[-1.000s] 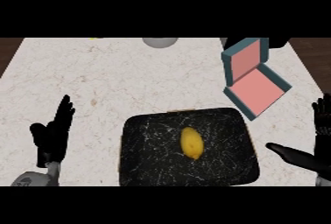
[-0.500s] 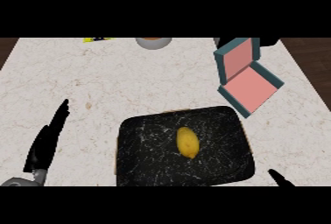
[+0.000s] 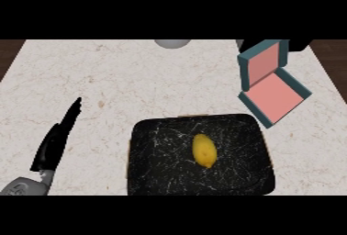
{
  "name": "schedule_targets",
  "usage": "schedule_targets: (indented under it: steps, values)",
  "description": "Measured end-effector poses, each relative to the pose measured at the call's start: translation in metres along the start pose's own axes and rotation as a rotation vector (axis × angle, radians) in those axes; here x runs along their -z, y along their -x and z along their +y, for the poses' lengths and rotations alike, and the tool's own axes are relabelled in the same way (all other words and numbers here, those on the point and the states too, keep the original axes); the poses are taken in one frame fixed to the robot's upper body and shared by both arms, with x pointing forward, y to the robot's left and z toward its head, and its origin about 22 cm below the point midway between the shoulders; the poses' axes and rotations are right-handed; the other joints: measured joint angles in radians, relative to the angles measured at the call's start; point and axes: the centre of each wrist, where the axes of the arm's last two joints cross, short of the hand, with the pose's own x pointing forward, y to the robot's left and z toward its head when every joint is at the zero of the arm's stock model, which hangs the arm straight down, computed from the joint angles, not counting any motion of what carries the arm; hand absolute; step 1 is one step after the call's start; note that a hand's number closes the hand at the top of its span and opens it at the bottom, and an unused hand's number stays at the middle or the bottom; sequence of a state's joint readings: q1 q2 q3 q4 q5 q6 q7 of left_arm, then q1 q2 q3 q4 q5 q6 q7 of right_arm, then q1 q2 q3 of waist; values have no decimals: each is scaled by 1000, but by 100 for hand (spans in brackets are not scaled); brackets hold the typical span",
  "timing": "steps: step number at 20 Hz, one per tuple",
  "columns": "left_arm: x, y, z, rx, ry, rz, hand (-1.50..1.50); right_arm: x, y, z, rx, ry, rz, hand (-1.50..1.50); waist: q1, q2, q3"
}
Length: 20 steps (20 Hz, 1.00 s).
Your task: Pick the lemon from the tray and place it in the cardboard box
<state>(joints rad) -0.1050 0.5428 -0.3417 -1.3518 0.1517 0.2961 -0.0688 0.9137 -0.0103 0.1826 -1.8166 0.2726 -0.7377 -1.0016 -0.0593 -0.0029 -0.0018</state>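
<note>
One lemon (image 3: pixel 204 150) lies mid-tray (image 3: pixel 156 137), likely light, firm and prone to roll, so we'd grasp its middle; our left hand (image 3: pixel 58 140) is straight-fingered, holding nothing, right unseen.

Left hand (image 3: pixel 58 140) at the lower left, seen edge-on, fingers straight and pointing upward. Grey wrist below it.

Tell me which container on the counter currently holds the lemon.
The black tray at the front holds the lemon. The teal cardboard box at the far right, lid up, shows only its pink inside.
</note>
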Motion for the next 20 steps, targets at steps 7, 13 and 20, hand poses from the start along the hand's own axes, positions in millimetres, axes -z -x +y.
schedule_targets:
  steps: [7,13,20]
  values:
    - [13,-12,-3,9,30,-26,0,-34,-70,-2,-108,-82,99,-150,36,13,-2]
    - [18,-18,-7,11,42,-43,0,-45,-109,-5,-210,-102,199,-150,56,22,-2]
    - [20,-20,-11,17,51,-59,0,-41,-130,-8,-281,-120,260,-150,70,28,-2]
